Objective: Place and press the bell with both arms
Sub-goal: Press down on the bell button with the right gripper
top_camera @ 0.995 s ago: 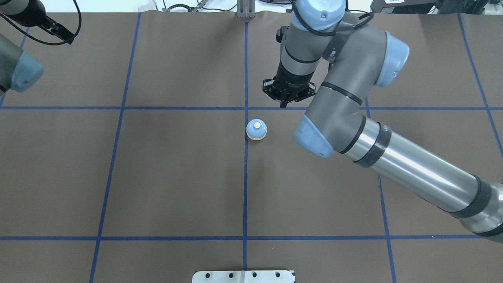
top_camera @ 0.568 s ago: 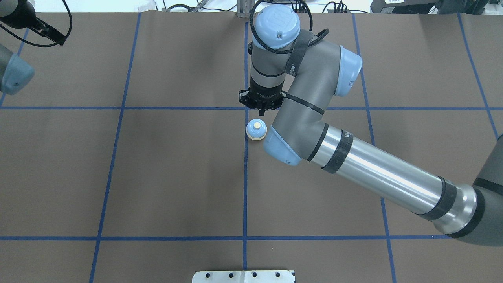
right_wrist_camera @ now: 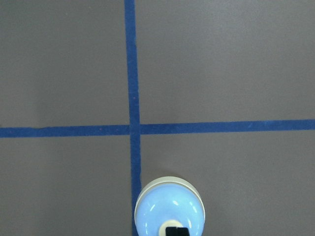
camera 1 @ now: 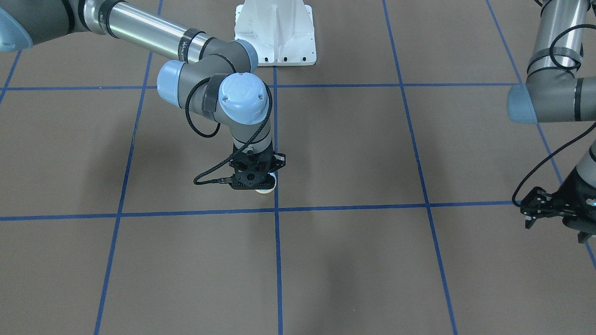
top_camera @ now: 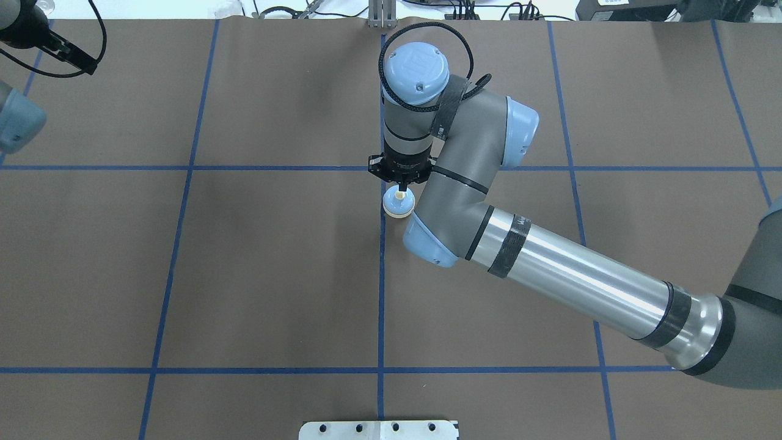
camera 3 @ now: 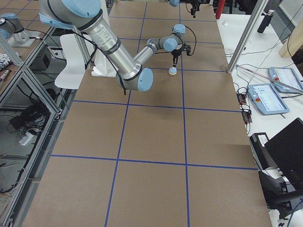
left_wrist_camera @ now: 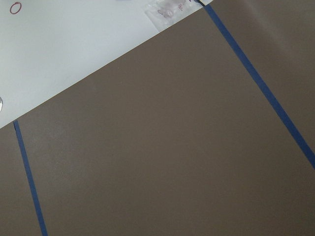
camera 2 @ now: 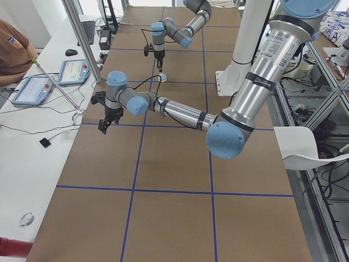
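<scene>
The bell (top_camera: 398,206) stands upright on the centre tape line, just robot-side of the tape crossing (right_wrist_camera: 133,129). Its axis is vertical and its button (right_wrist_camera: 162,230) faces up. The right gripper (top_camera: 400,189) points straight down, fingers clenched together, tip just above the button. The left gripper (camera 2: 103,125) hangs well beyond and left of the crossing; it is released.

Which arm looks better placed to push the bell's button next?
The right. Its tool points straight down over the bell, with the tip right over the bell's top in the right wrist view. The left tool sits far off near the table's far corner, and its wrist view shows no bell.
</scene>
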### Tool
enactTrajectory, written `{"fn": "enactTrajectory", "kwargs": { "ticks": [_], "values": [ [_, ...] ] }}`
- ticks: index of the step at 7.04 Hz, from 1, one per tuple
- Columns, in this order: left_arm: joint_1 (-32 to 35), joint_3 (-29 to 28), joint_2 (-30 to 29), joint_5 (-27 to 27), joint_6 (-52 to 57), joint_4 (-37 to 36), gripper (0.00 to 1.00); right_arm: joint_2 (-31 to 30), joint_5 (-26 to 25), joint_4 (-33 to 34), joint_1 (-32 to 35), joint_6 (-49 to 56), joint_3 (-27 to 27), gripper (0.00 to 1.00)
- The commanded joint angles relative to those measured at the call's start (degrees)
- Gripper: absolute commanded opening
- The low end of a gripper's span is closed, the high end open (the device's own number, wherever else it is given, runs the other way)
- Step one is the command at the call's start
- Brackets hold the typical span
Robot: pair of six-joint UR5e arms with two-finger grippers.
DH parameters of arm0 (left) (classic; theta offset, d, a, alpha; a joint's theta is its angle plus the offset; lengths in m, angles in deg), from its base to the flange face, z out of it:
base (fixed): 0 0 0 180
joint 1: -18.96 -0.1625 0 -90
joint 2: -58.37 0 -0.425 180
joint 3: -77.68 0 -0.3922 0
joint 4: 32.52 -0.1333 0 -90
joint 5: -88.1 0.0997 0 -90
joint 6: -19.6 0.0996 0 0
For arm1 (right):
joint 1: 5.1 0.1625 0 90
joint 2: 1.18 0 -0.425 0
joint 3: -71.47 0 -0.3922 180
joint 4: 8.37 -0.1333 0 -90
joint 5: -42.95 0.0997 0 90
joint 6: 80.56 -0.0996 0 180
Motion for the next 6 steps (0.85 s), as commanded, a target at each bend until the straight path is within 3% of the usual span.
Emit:
{"fn": "enactTrajectory", "kwargs": {
  "ticks": [1, 6],
  "values": [
    [0.0, 0.06, 0.03, 0.09, 0.0, -0.08, 1.0, -0.12, -0.03, -0.09, -0.46, -0.04, -0.77, 0.0],
    [0.0, 0.06, 0.12, 0.09, -0.09, 0.01, 1.0, -0.21, -0.12, -0.61, -1.51, 0.05, -2.09, 0.0]
  ]
}}
